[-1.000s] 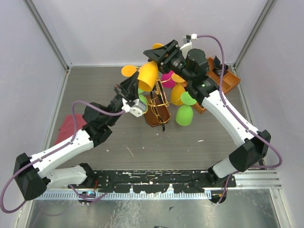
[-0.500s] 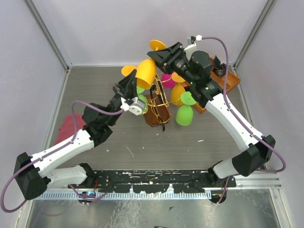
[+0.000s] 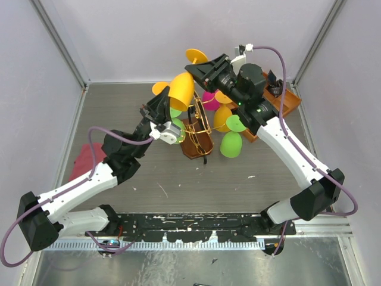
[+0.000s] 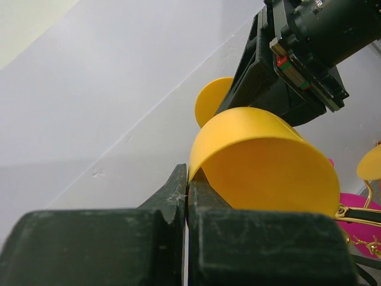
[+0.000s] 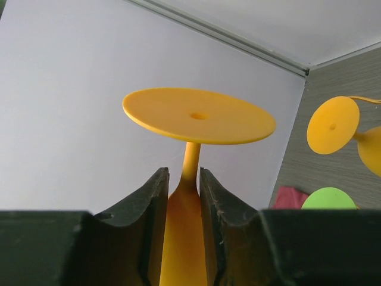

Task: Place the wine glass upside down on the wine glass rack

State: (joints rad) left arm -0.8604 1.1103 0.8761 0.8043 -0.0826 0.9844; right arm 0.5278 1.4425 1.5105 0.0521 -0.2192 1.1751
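The yellow wine glass (image 3: 181, 92) hangs in the air above the wine glass rack (image 3: 196, 143), foot up and toward the back wall. My left gripper (image 3: 162, 110) is shut on the rim of its bowl (image 4: 262, 167), one finger inside the bowl and one outside (image 4: 188, 179). From the right, my right gripper (image 3: 194, 70) has its jaws against the neck of the glass where stem meets bowl (image 5: 183, 179), with the round foot (image 5: 199, 116) just beyond the fingertips. The rack's gold wire arms (image 3: 200, 123) rise beside the bowl.
Other glasses hang or stand around the rack: green (image 3: 231, 145), yellow (image 3: 223, 117), pink (image 3: 209, 98). An orange tray (image 3: 284, 102) sits at the back right. A red cloth (image 3: 86, 159) lies at the left. Walls close in on three sides.
The right jaws have narrowed from wide apart to touching the glass's neck. The glass has risen slightly, so its foot shows above the right gripper. The left grip is unchanged.
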